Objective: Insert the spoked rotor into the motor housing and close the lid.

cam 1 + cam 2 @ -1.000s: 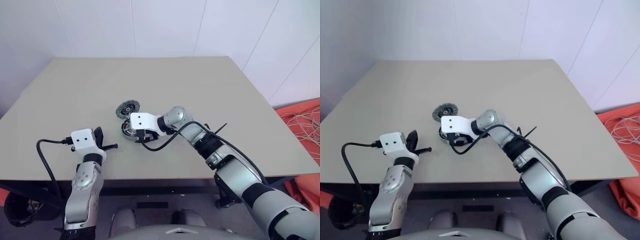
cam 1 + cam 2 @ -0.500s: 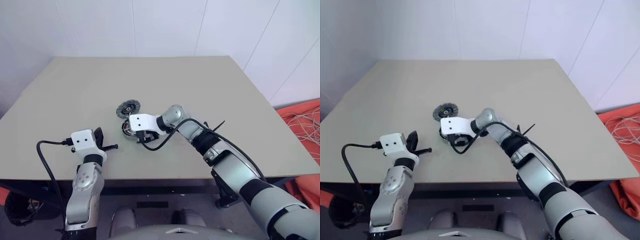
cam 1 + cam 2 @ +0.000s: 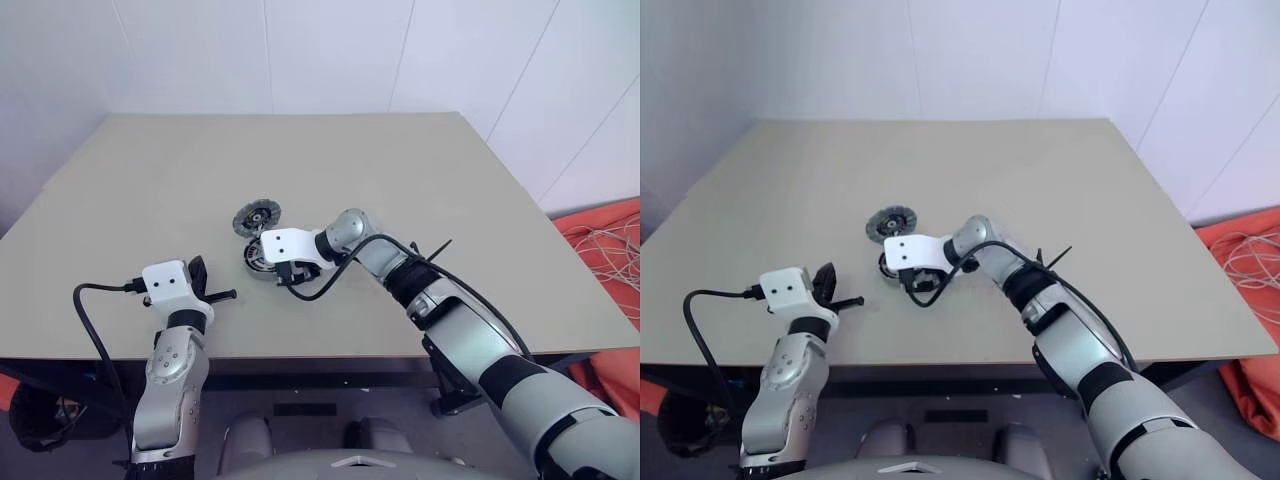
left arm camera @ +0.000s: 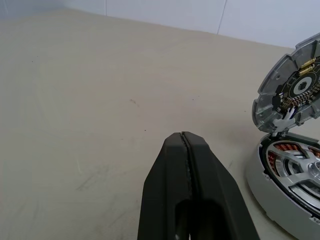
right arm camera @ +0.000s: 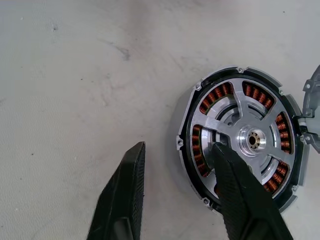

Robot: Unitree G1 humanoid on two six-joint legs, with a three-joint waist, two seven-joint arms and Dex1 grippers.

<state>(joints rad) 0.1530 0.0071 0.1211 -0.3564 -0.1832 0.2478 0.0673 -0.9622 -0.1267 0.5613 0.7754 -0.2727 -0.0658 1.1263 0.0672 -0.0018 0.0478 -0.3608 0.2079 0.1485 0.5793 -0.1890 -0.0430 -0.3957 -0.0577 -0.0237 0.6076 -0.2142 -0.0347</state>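
Nearest you, your left gripper [image 4: 186, 142] hovers level over the front-left part of the table [image 3: 420, 190], its two black fingers pressed together and holding nothing. A little further in, your right gripper [image 5: 176, 167] reaches across to the table's middle and points down at the motor housing [image 5: 186, 150]. Its fingers stand apart, one over bare table just beside the housing, the other lying over the spoked rotor [image 5: 248, 137]; they clamp nothing that you can make out.

The rotor already sits flat inside the housing, copper windings showing between its spokes, so the first half of the job looks done. The lid [image 4: 291, 90] is not yet shut: it stands tilted up at the housing's far side, seemingly joined there by a small white piece, inner face showing. What is left, by this reading, is tipping it down.

Past the lid, the tabletop runs bare to the far edge and white wall, with plenty of room either side and every edge well away
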